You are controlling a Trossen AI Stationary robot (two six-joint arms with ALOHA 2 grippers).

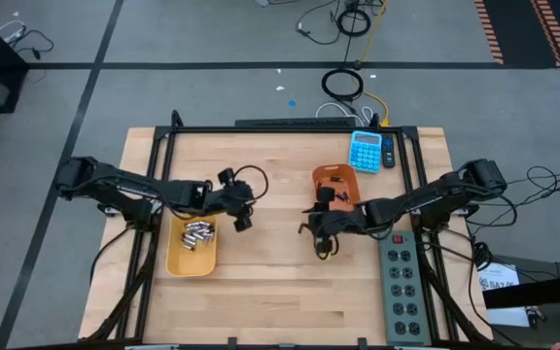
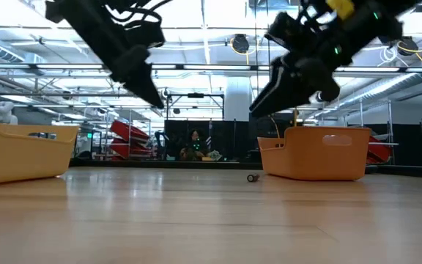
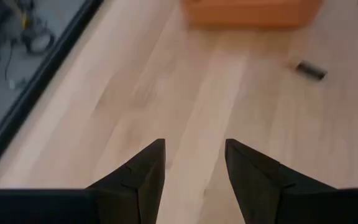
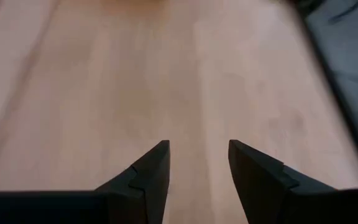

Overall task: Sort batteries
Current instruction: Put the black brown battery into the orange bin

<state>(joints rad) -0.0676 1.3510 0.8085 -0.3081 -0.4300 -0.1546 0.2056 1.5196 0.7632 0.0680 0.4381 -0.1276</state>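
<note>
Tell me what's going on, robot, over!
Left gripper open, empty. Right gripper open, empty. Silver batteries in yellow bin. One battery loose on table. Nothing blocking.

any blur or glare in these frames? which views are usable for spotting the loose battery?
Low view: ceiling lights blow out the top, both arms read as silhouettes, yet the loose battery shows on the table beside the orange bin. Left wrist view: sharp near the left hand, battery slightly soft. Right wrist view: motion-blurred beyond the right hand, no battery visible. High view: evenly lit.
</note>
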